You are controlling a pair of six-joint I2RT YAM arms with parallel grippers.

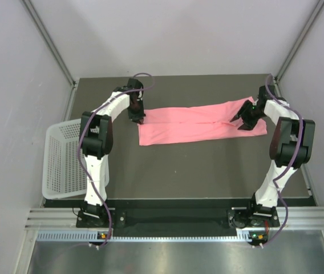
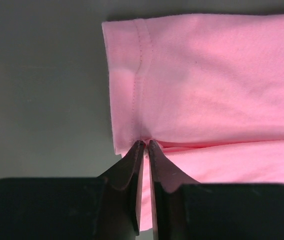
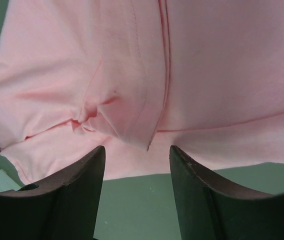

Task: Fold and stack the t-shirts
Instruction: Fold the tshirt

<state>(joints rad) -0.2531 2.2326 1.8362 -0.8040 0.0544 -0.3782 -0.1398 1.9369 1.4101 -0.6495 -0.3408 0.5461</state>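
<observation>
The t-shirt [image 1: 196, 125] lies flat on the table [image 1: 196, 177], well apart from the white basket [image 1: 62, 160] and farther from the arm bases than the basket is. It is already folded into a long narrow band. The long axis of this band runs away from the basket, across the table, and the far end sits a little higher in the top view. The left gripper [image 1: 138, 119] is at the end of the band nearer to the basket. In its wrist view the two fingers [image 2: 132, 170] are almost together, and their tips sit at the stitched hem where two layers meet. I judge that they pinch the edge of the cloth. The right gripper [image 1: 244, 117] is at the end far from the basket, with its jaws wide apart and holding nothing. From this claw the cloth lies just ahead of the fingertips [image 3: 94, 160] and under them. I think the coming move depends on this, because the open claw must take its end before the band can be folded across its long axis. It is hard to read which part of the shirt is bunched before the right claw. In the top view the claw covers that corner, and the left fingers hide the cloth beneath them.
</observation>
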